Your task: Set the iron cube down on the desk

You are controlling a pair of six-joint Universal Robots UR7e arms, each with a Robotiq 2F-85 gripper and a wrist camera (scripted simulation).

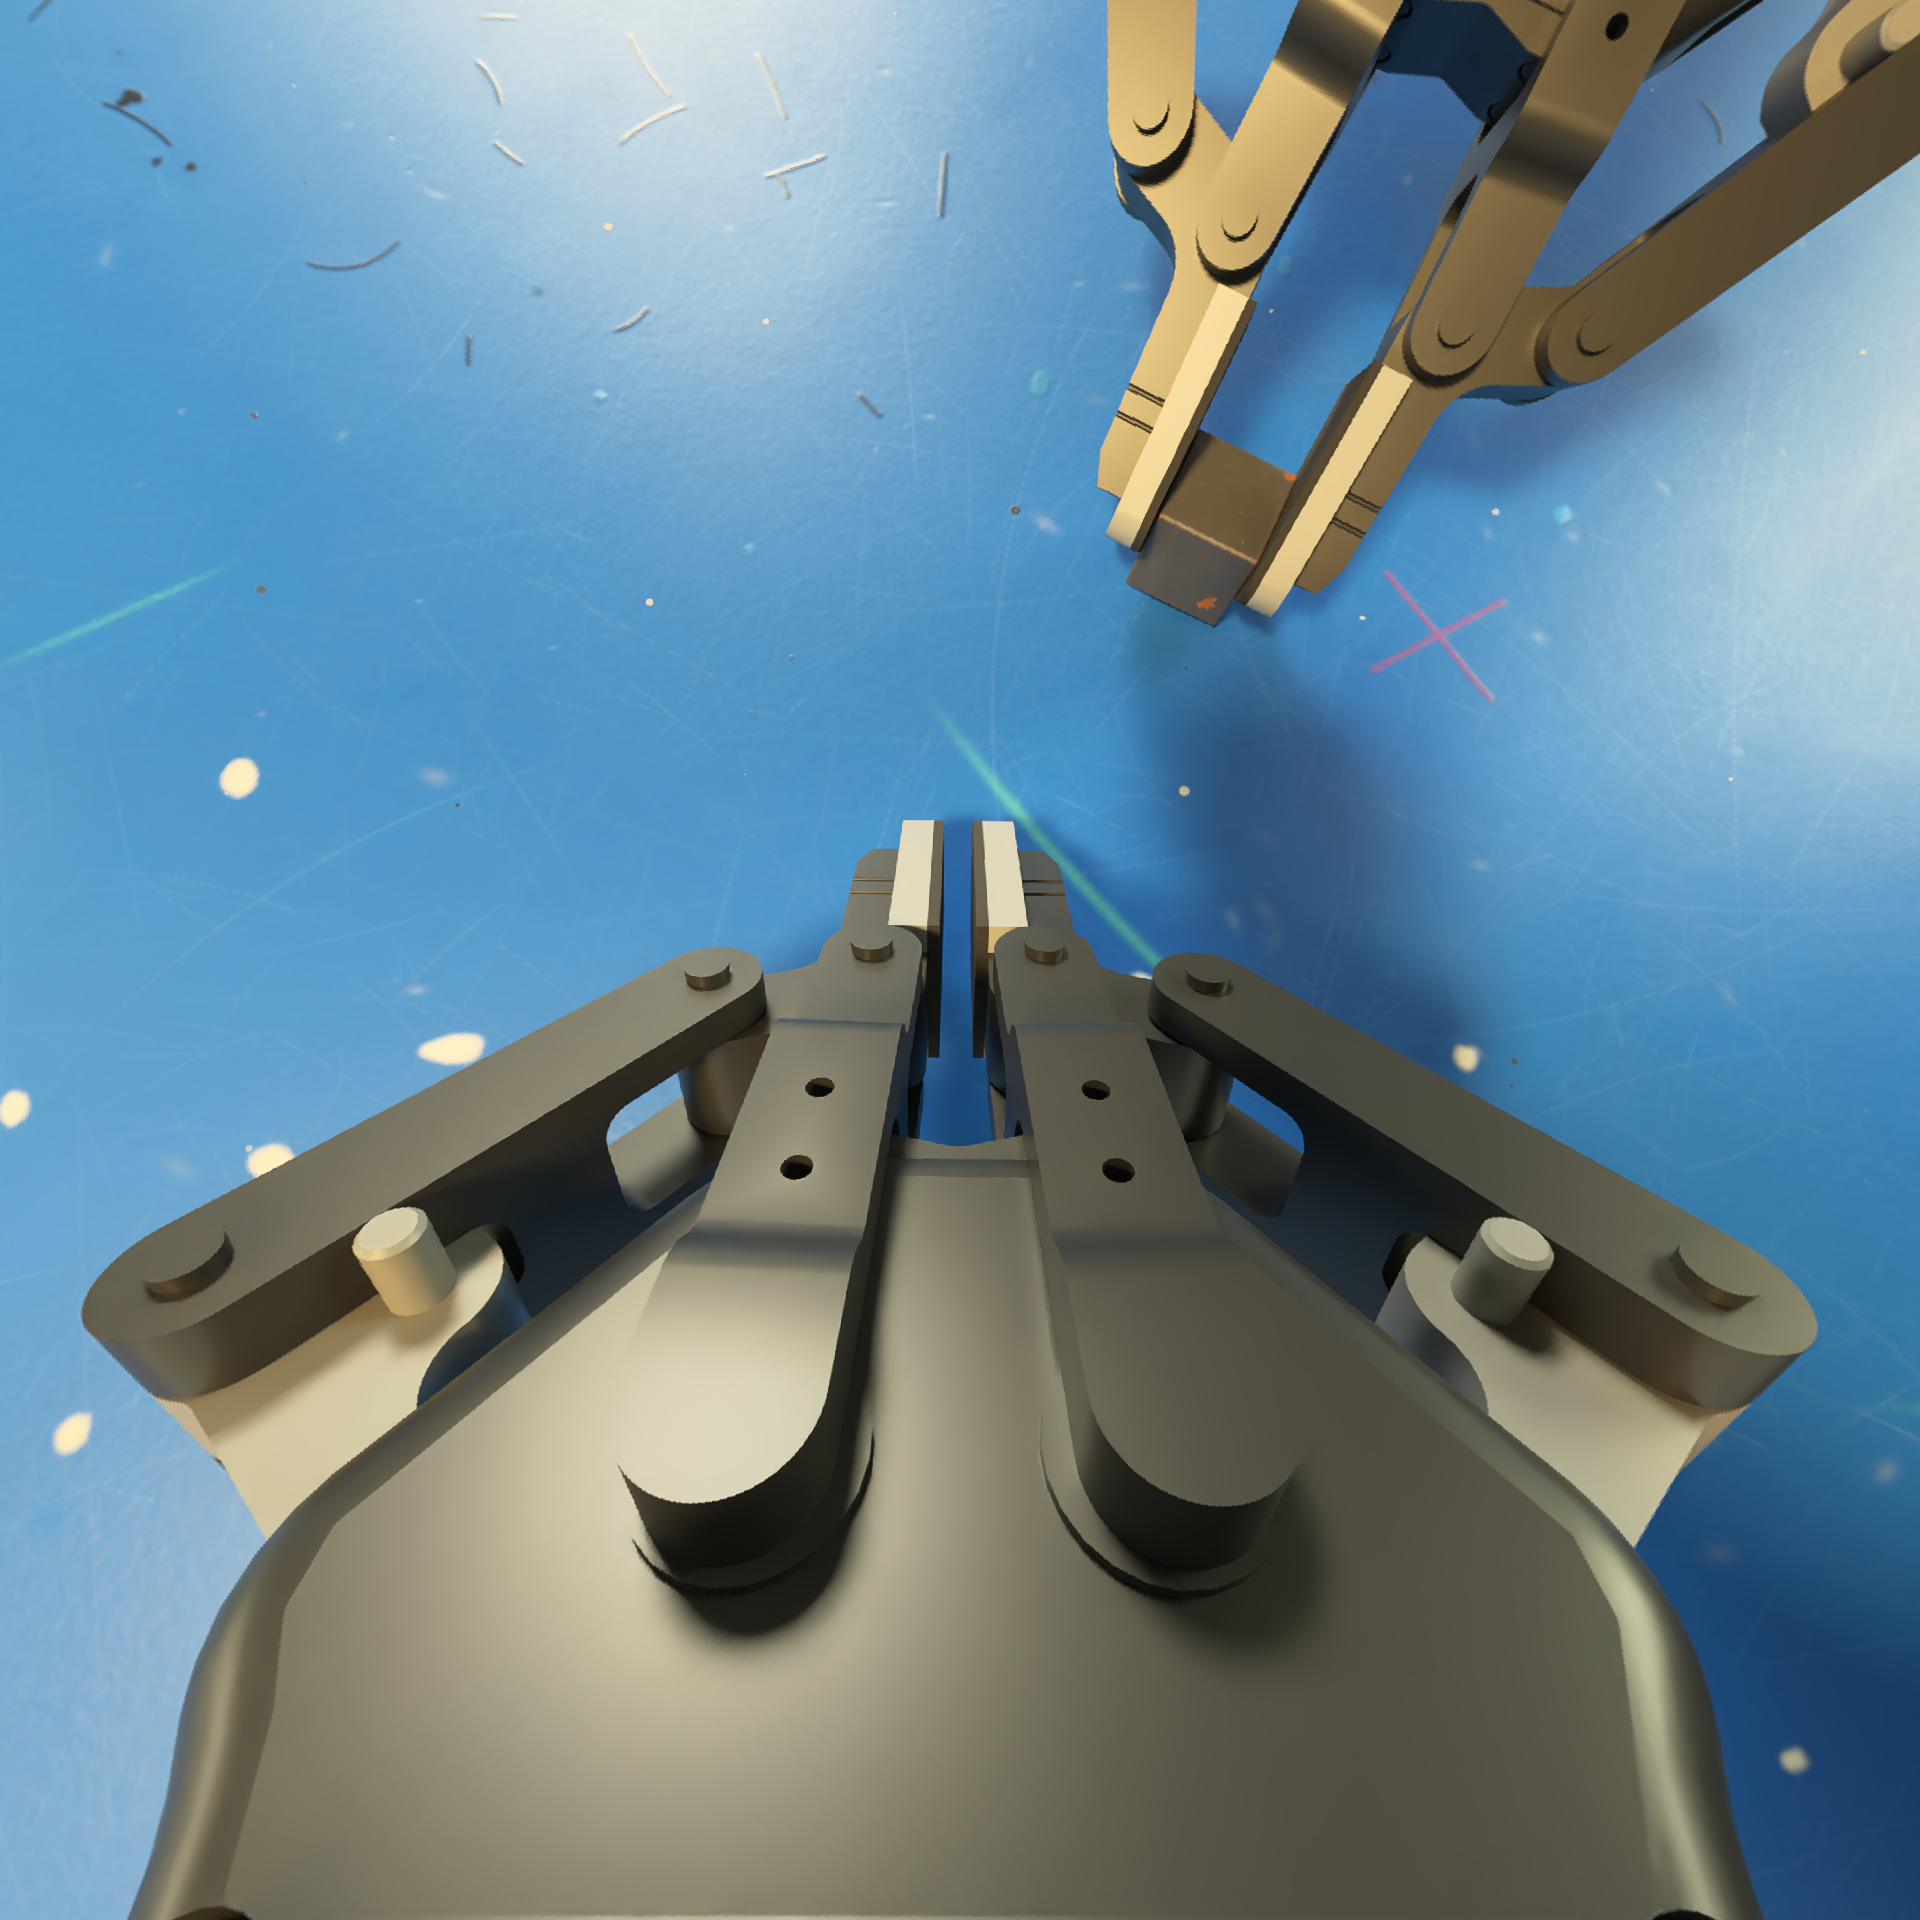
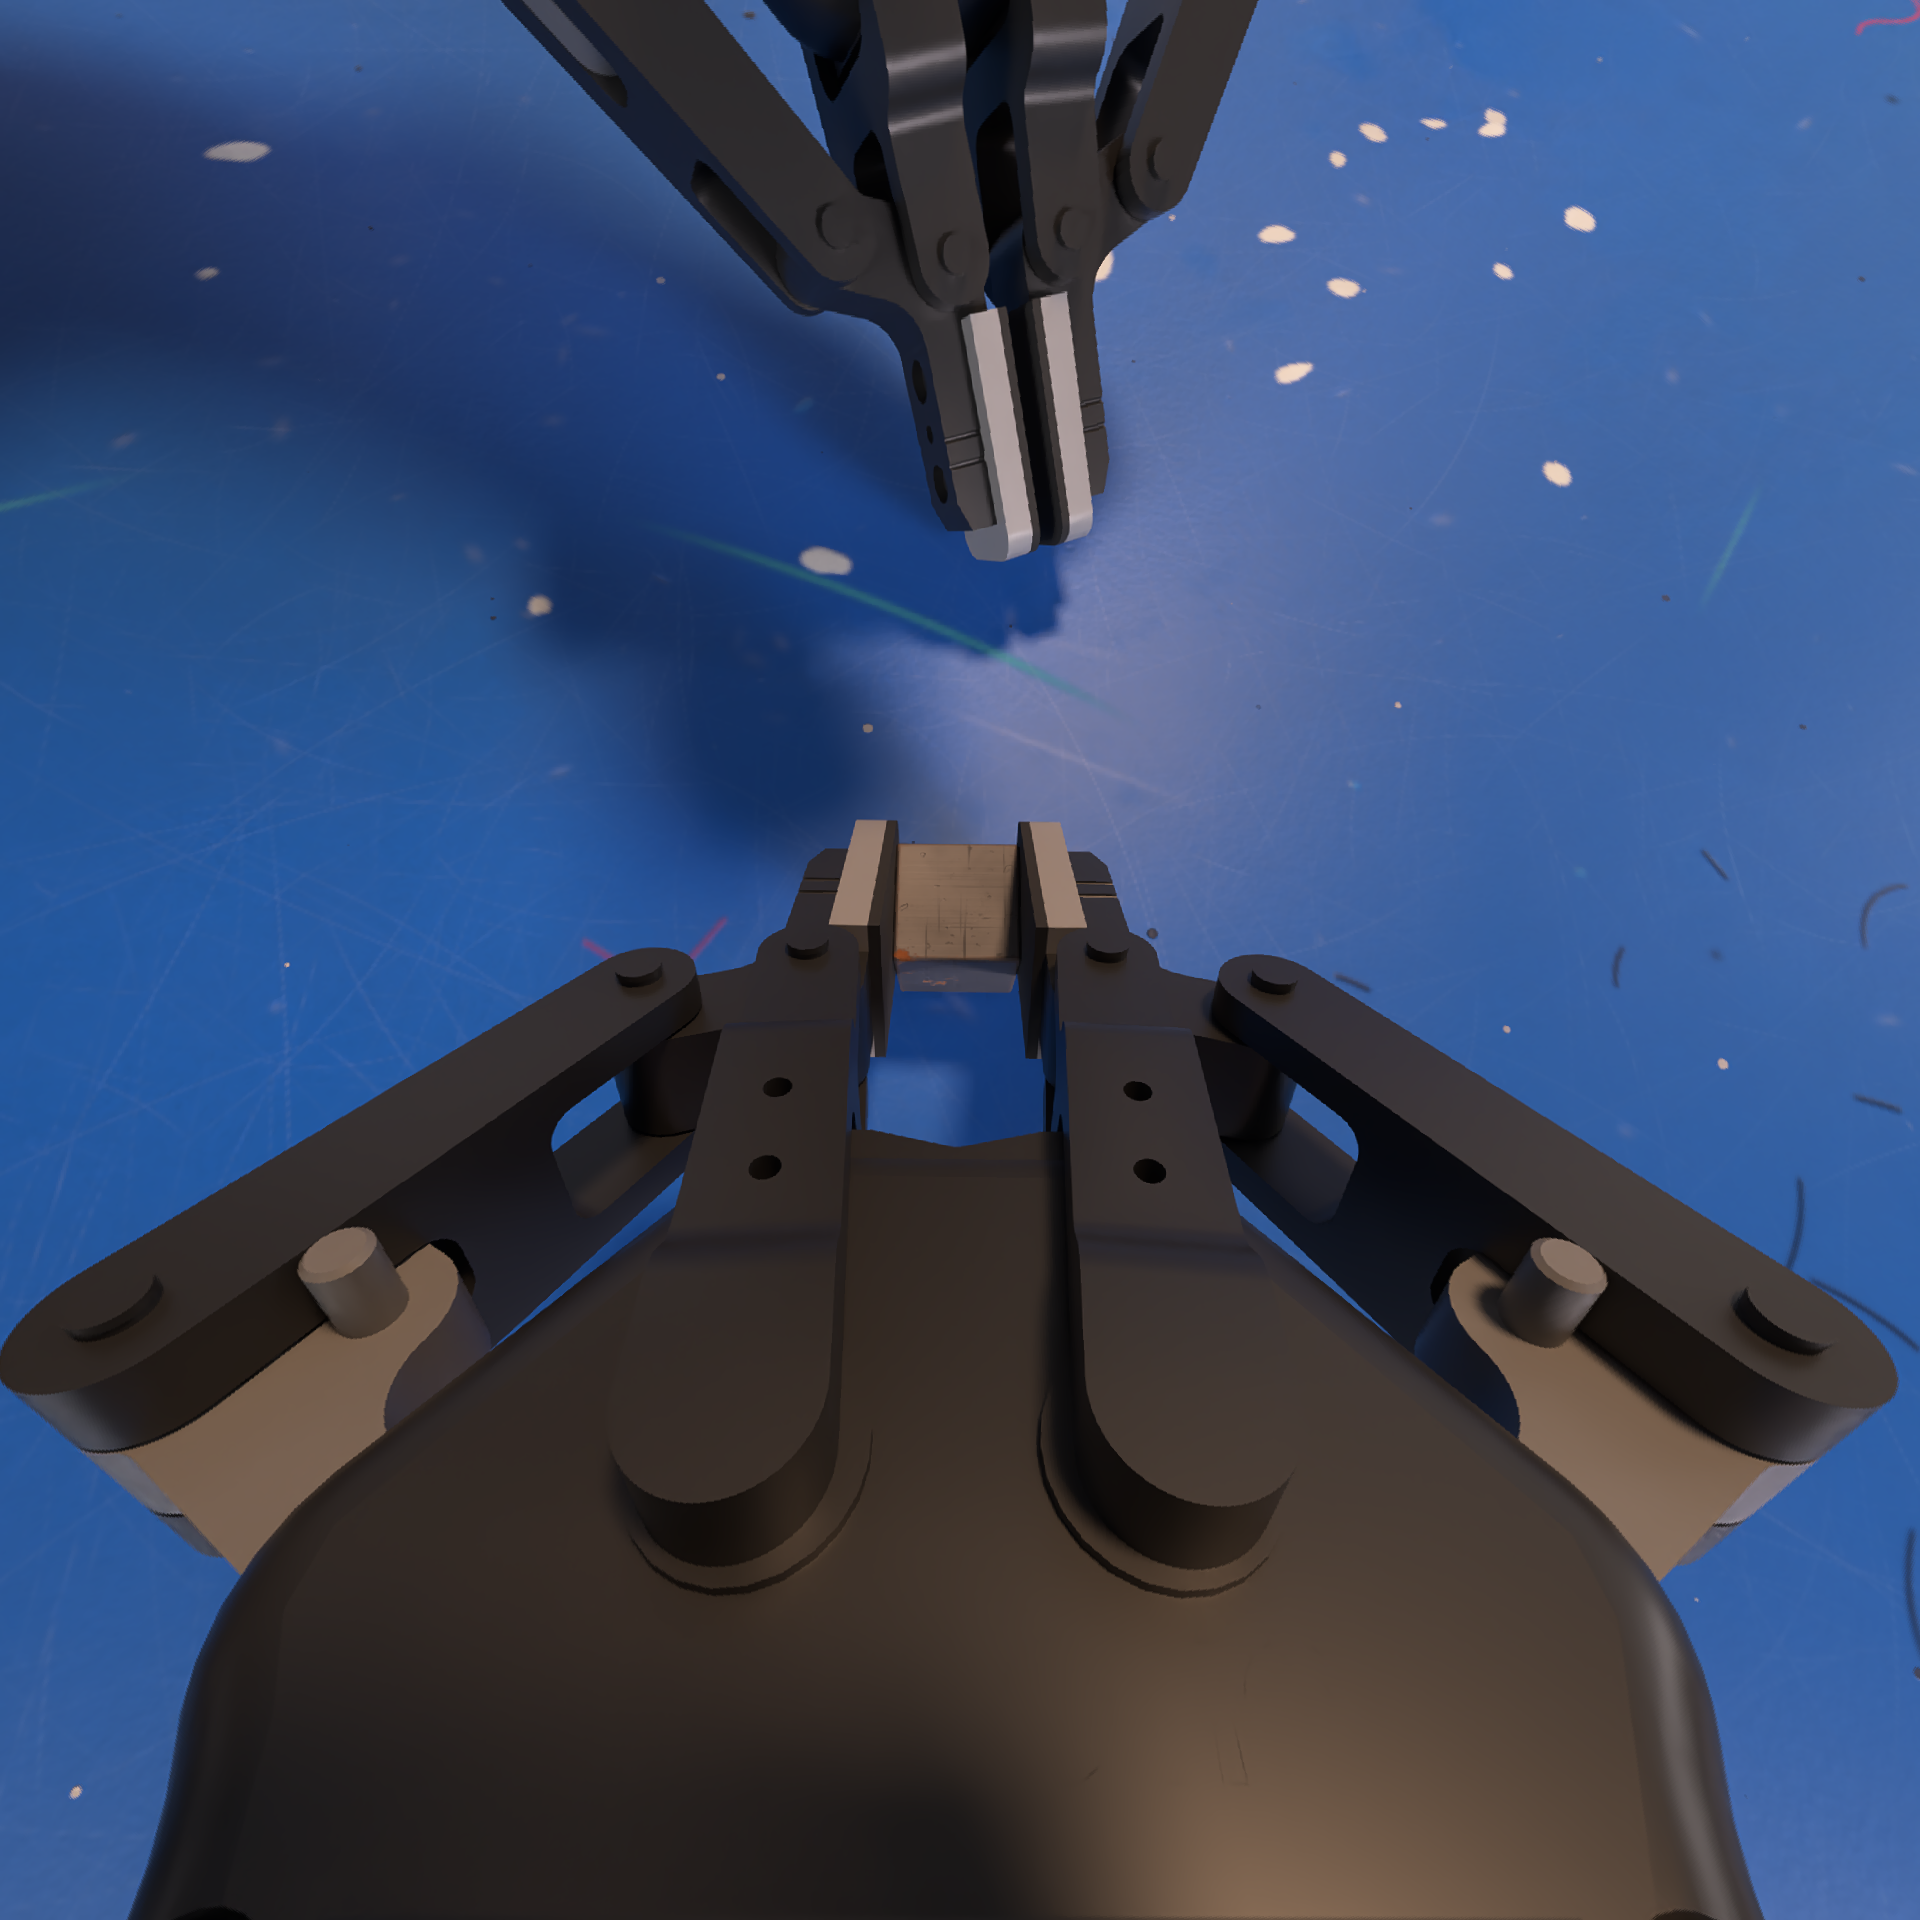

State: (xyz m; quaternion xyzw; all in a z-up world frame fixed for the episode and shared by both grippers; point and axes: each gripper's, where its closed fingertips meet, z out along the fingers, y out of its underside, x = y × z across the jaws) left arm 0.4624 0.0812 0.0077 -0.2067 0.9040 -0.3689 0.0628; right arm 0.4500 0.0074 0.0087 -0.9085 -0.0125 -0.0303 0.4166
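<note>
The iron cube (image 2: 956,902) is a small grey metal block with rust specks. My right gripper (image 2: 956,862) is shut on it, the pads pressing its two sides. In the left wrist view the same cube (image 1: 1205,540) sits between the right gripper's (image 1: 1195,566) fingers at the upper right, close above the blue desk (image 1: 520,623), with a small gap to its shadow. My left gripper (image 1: 957,847) is shut and empty, its pads nearly touching. It also shows in the right wrist view (image 2: 1029,535) beyond the cube, pointing down at the desk (image 2: 312,831).
The desk is a scratched blue surface with pale paint specks and dark hair-like marks. A pink cross mark (image 1: 1439,636) lies just right of the cube. Thin green streaks (image 1: 1039,831) run across the middle.
</note>
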